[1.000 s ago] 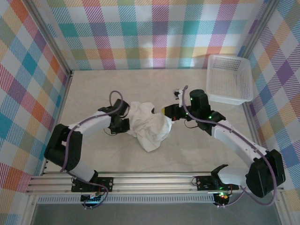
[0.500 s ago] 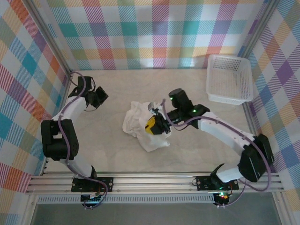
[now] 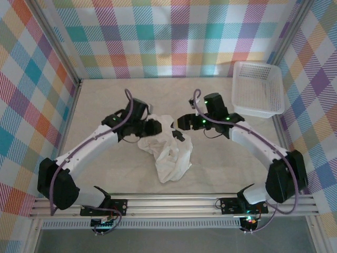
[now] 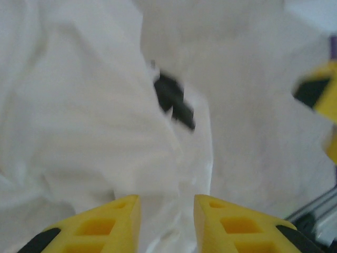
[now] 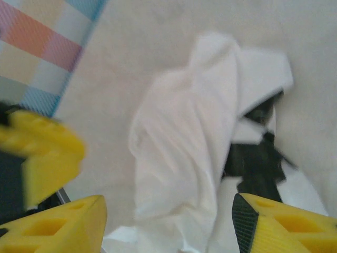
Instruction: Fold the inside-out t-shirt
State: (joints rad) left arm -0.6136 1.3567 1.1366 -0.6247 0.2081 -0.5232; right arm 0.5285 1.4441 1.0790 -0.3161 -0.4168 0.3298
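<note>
Left gripper [image 3: 151,128] sits at the shirt's left edge, fingers only a narrow gap apart, nothing clearly pinched. The shirt [image 3: 169,150] is just a crumpled heap mid-table, no flat spread, no fold I can spot, so I'd say basically everything's left: flatten it, then fold. Right gripper [image 3: 180,127] hangs at its far right edge, jaws wide, empty. Basket [image 3: 256,112] sits far right, well apart.

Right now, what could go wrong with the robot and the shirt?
The shirt lies in a crumpled heap, so a pinch may catch several layers and the fold could come out lumpy. The left gripper and right gripper hang open close together at its far edge, so they might bump.
</note>
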